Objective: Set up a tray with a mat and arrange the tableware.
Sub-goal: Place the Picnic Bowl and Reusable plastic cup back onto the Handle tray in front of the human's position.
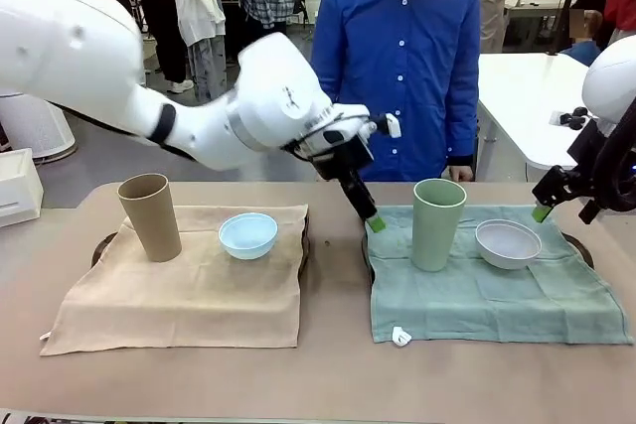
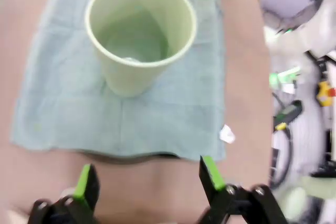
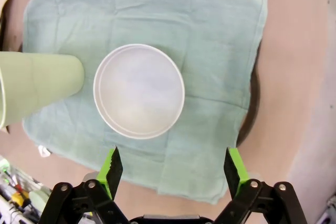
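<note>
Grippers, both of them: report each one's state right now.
Left gripper: open, holding nothing, short of the mint green tumbler.
Right gripper: open, holding nothing, above the white bowl.

On the bench (image 1: 328,374), frame left, one mat (image 1: 189,285) carries a tumbler (image 1: 151,215) with a bowl (image 1: 247,234) to its right. Frame right, another mat (image 1: 497,295) carries a second tumbler (image 1: 437,223), a second bowl (image 1: 508,242) right of it.
</note>
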{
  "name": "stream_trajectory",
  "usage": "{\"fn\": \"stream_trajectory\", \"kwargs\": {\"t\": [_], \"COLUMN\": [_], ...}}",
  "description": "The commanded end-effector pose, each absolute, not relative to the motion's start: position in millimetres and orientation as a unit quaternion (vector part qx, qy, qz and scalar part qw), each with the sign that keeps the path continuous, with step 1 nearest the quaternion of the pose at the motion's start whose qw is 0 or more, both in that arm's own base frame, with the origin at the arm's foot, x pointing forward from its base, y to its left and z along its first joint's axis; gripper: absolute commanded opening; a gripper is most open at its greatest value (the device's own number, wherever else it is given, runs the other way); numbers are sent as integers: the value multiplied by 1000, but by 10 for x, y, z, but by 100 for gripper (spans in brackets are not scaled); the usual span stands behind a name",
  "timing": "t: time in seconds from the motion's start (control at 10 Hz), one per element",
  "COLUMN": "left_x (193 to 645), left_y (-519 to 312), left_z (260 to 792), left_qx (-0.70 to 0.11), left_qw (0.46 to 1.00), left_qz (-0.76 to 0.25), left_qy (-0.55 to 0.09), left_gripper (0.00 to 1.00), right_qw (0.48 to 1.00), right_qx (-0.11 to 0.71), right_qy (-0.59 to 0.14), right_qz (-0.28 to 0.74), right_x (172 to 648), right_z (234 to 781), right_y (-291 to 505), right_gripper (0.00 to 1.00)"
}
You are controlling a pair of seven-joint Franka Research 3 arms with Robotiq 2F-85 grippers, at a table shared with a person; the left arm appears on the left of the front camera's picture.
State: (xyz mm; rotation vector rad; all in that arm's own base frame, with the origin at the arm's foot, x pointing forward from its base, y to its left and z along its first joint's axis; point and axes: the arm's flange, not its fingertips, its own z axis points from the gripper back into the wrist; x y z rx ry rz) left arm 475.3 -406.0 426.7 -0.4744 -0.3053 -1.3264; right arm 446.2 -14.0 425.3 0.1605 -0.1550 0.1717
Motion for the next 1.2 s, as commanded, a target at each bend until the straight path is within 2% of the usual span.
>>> {"fn": "stream_trajectory", "kwargs": {"t": [0.0, 0.1, 0.3, 0.4, 0.5, 0.6, 1.1], "left_x": [4595, 4563, 4530, 4475, 4476, 4593, 4593], "left_y": [-3799, -3659, -3280, -3111, -3033, -3150, -3150], "left_z": [4653, 4819, 5007, 5062, 5048, 5075, 5075], "left_qx": [-182, -154, -92, -75, -108, -93, -93], "left_qw": [824, 857, 922, 939, 927, 919, 919], "left_qz": [-528, -481, -370, -327, -349, -369, -369], "left_qy": [-95, -100, -72, -79, -80, -99, -99], "left_gripper": [100, 100, 100, 100, 100, 100, 100], "right_qw": [994, 994, 995, 995, 996, 993, 993], "right_qx": [57, 51, 41, 45, 49, 55, 55], "right_qy": [-61, -57, -60, -53, -40, -62, -62], "right_qz": [76, 77, 75, 72, 61, 82, 82], "right_x": [4319, 4258, 4155, 4162, 4286, 4151, 4151], "right_z": [4416, 4536, 4746, 4754, 4692, 4727, 4727], "right_y": [-125, -99, -69, -76, -119, -108, -108], "right_gripper": [100, 100, 100, 100, 100, 100, 100]}}
